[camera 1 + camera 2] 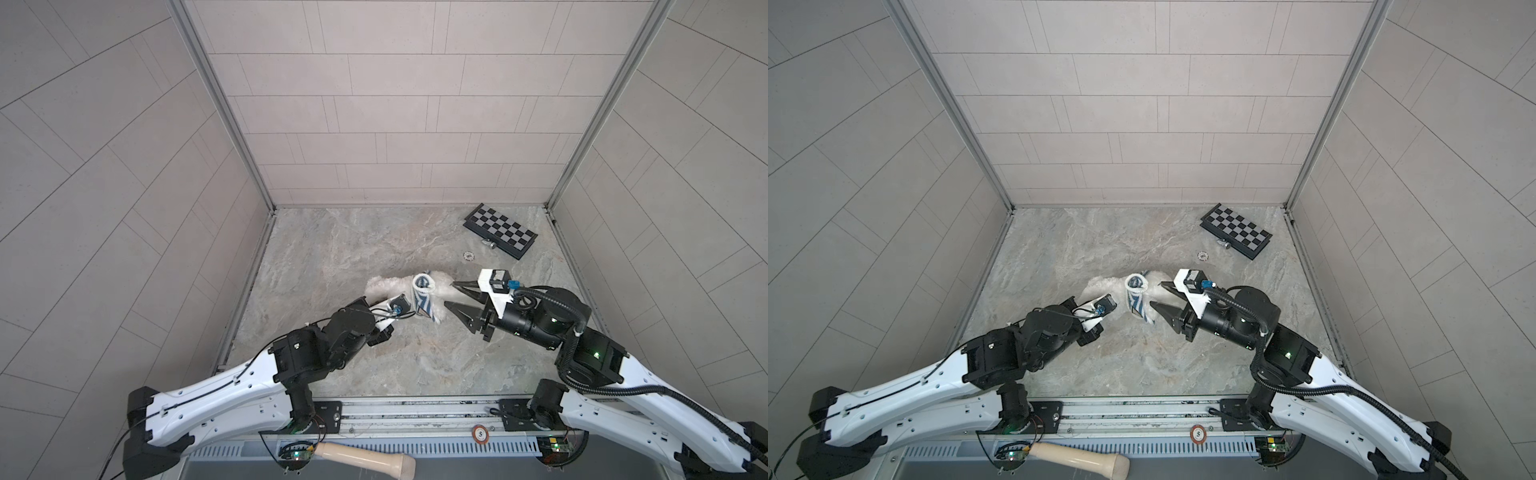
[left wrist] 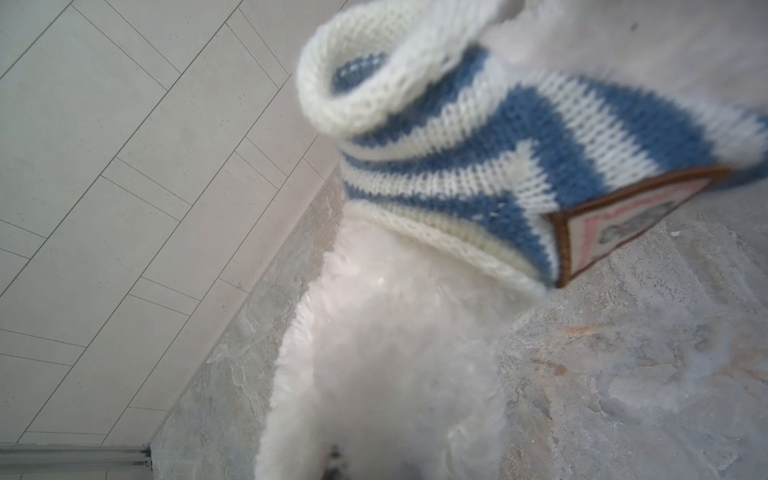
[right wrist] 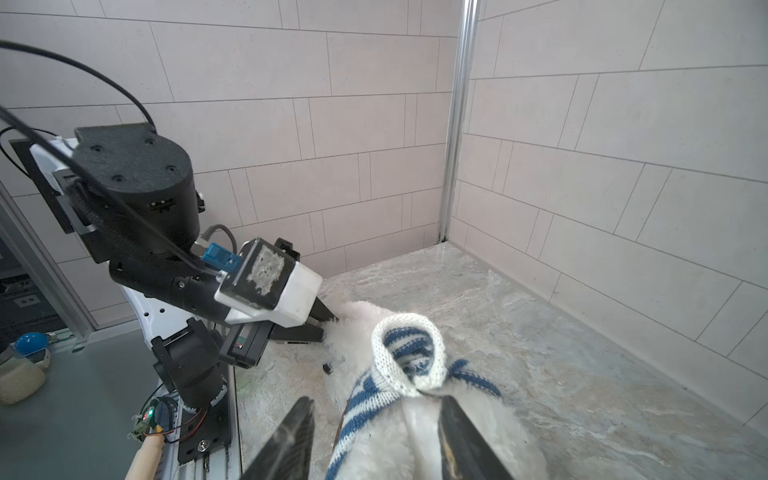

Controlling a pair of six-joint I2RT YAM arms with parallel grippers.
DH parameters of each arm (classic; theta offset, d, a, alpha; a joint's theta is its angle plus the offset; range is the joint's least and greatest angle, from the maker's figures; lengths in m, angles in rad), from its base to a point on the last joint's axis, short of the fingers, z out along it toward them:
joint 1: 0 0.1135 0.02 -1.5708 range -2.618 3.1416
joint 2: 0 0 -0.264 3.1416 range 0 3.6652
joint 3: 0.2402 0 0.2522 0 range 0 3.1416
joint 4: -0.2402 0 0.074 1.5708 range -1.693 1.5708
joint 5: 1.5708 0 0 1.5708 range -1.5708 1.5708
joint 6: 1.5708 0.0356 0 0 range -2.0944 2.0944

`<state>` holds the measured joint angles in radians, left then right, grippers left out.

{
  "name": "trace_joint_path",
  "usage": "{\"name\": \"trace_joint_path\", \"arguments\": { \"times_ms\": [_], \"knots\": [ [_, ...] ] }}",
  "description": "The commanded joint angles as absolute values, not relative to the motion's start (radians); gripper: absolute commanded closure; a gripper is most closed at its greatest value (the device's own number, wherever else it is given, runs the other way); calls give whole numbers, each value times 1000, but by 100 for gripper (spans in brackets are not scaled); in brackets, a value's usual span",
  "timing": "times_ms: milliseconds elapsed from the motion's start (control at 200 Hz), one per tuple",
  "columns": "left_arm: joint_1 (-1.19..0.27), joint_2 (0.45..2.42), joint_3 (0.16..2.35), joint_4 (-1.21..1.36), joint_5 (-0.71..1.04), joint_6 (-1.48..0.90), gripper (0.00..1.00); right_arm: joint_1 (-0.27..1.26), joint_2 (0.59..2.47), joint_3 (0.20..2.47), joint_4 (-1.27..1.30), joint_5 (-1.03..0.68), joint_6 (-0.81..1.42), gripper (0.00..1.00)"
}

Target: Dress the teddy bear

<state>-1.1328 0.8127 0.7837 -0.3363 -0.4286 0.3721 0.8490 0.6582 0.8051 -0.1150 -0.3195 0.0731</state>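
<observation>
The teddy bear (image 1: 384,286) (image 1: 1100,284) lies mid-table, fluffy and white. A blue-and-white striped shirt (image 1: 424,297) (image 2: 457,158) is bunched around part of it, its ribbed opening (image 3: 401,353) standing up and its brown-edged badge (image 2: 623,224) facing sideways. My left gripper (image 1: 409,315) is buried in the bear's fur (image 3: 357,316) beside the shirt and shut on it; fur hides its jaws in the left wrist view. My right gripper (image 1: 449,294) (image 3: 376,436) is open, its black fingers (image 3: 461,440) either side of the shirt-covered fur without pinching it.
A folded chessboard (image 1: 500,230) lies at the back right, with a small metal piece (image 1: 491,245) and a ring (image 1: 469,256) nearby. A wooden handle (image 1: 365,457) rests beyond the front rail. Tiled walls close in three sides.
</observation>
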Motion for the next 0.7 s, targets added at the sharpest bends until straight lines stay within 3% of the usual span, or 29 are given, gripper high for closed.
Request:
{"name": "trace_joint_path", "arguments": {
  "times_ms": [0,225,456,616,696],
  "knots": [
    [-1138,795,790,-253,-447,387,100,825,632,768,-210,-365,-7,45],
    [-1138,798,799,-253,-441,400,100,624,716,714,-160,-442,29,34],
    [-1137,804,792,-229,-439,399,100,611,761,624,-59,-486,33,27],
    [-1137,825,803,-217,-431,398,100,611,790,567,27,-558,42,28],
    [-1137,822,803,-207,-429,393,100,611,813,567,49,-564,33,41]
  ]
}}
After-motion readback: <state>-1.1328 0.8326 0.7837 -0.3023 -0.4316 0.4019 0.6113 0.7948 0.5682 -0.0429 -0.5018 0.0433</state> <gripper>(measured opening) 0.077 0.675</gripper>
